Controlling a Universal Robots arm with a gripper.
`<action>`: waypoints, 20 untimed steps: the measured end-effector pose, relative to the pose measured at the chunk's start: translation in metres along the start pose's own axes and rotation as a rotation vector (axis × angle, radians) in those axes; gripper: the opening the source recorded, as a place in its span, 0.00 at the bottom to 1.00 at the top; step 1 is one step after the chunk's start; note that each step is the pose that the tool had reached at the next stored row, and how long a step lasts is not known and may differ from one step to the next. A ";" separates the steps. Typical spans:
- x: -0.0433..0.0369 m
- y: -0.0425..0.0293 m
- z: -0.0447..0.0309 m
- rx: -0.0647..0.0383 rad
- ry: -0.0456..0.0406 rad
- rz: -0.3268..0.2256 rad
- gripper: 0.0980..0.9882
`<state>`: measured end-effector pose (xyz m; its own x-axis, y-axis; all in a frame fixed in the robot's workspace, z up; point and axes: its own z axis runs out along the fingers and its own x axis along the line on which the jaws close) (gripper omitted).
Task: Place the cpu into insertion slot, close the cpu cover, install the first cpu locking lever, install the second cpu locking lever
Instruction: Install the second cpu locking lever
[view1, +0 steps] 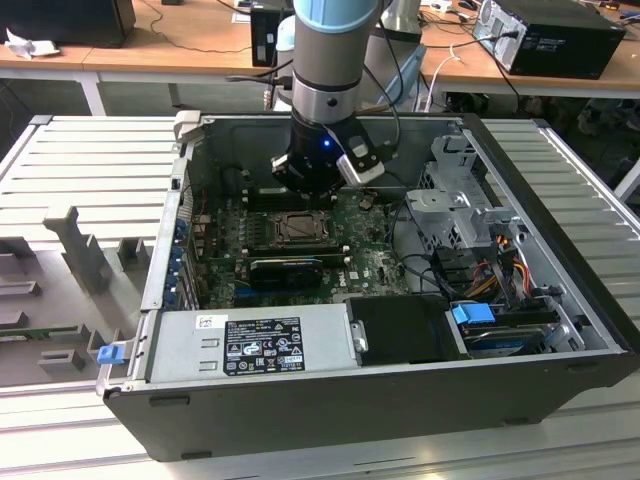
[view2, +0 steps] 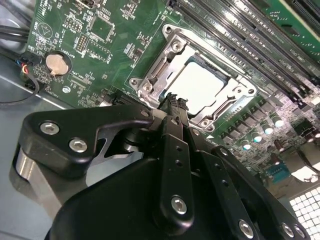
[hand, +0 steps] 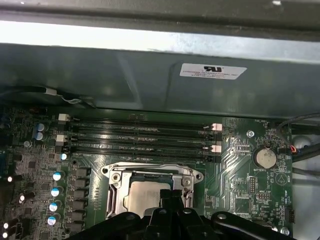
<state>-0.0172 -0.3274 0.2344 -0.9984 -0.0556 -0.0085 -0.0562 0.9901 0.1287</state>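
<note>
Closest to the lens in both wrist views is the black gripper (view2: 172, 102), fingers pinched together with nothing between them, tips hanging right over the edge of the socket. Just past those tips sits the cpu (view2: 200, 84), pale silvery top up, already lying flat in the slot on the green motherboard (view2: 115, 45). Looks like the cpu cover (view2: 152, 70) is down around it, a thin metal frame with the chip showing through the square opening, though I can't tell whether the levers are latched. Beyond the socket in the first wrist view you get the long black memory slots (hand: 145, 137) with white clips, a round coin battery (hand: 264, 158) off to one side, then the grey case wall with a white sticker (hand: 212, 70). From the exterior view, the arm (view1: 325, 120) reaches down into the open computer case (view1: 350, 400), with the power supply (view1: 255, 345) along the near wall, the drive cage (view1: 455, 205) on the exterior view's right, and wooden desks (view1: 180, 40) way at the back.
</note>
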 end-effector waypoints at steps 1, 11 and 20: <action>0.0000 -0.0005 -0.0001 0.000 0.0000 0.000 0.01; 0.0004 -0.0067 -0.0009 0.000 -0.0001 0.000 0.01; 0.0006 -0.0113 -0.0016 0.000 0.0000 0.000 0.01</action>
<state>-0.0172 -0.3389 0.2346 -0.9984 -0.0554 -0.0085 -0.0560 0.9901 0.1286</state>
